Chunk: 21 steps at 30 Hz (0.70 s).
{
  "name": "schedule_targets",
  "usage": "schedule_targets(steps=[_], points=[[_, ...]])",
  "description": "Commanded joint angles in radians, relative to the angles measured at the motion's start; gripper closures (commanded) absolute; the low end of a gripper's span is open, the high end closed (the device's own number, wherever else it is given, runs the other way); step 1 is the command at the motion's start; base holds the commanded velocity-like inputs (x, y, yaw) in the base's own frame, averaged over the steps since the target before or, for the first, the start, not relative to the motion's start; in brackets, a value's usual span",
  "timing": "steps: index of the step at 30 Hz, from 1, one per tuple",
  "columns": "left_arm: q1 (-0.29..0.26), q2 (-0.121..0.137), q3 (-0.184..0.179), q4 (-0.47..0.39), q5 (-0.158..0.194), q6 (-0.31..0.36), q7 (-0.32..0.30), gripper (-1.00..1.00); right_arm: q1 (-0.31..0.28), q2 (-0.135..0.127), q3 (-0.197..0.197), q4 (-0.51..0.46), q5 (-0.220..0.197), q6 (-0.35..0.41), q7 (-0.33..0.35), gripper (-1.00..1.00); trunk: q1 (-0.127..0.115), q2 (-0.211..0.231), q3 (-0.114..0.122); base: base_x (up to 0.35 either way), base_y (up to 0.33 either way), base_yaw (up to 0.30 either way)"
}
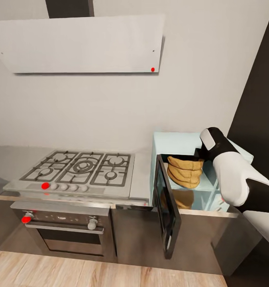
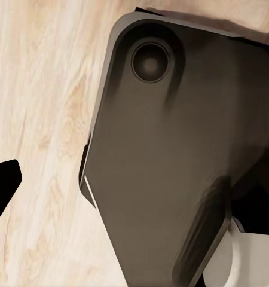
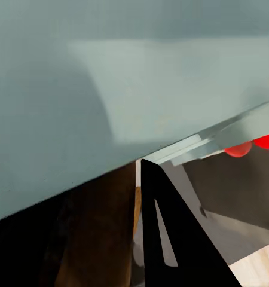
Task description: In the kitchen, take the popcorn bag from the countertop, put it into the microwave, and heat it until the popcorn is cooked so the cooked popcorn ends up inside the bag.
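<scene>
Right gripper point(image 1: 199, 156) reaches into the microwave point(image 1: 178, 141) from the right side, and its dark finger point(image 3: 170, 239) lies against the popcorn bag point(image 1: 185, 171); whether the jaws are clamped on the bag or already apart I cannot tell, because the arm covers them. Nearest to the robot, the microwave door point(image 1: 167, 207) stands wide open on its left-side hinge, which leaves the way free for the arm. Behind the door the bag sits upright inside the pale blue cavity, so I judge that it is being set down there. Farther left on the countertop point(image 1: 142, 175) is the gas hob point(image 1: 80, 169).
</scene>
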Motion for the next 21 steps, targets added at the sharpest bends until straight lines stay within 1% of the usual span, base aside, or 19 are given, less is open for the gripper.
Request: schedule_targets(steps=[1, 20, 21], points=[[0.000, 0.000, 0.002, 0.000, 0.002, -0.002, 0.000, -1.00, -0.010, 0.000, 0.005, -0.014, -0.010, -0.081, -0.001, 1.00, 0.006, 0.000, -0.001, 0.031, 0.000, 0.000], [0.000, 0.000, 0.002, 0.000, 0.002, -0.002, 0.000, -1.00, -0.010, 0.000, 0.008, -0.015, -0.010, -0.073, -0.003, 1.00, 0.006, 0.000, -0.001, 0.002, 0.000, 0.000], [0.000, 0.000, 0.002, 0.000, 0.002, -0.002, 0.000, -1.00, -0.010, 0.000, 0.008, -0.015, -0.010, -0.072, -0.004, -1.00, 0.006, 0.000, -0.001, 0.000, 0.000, 0.000]])
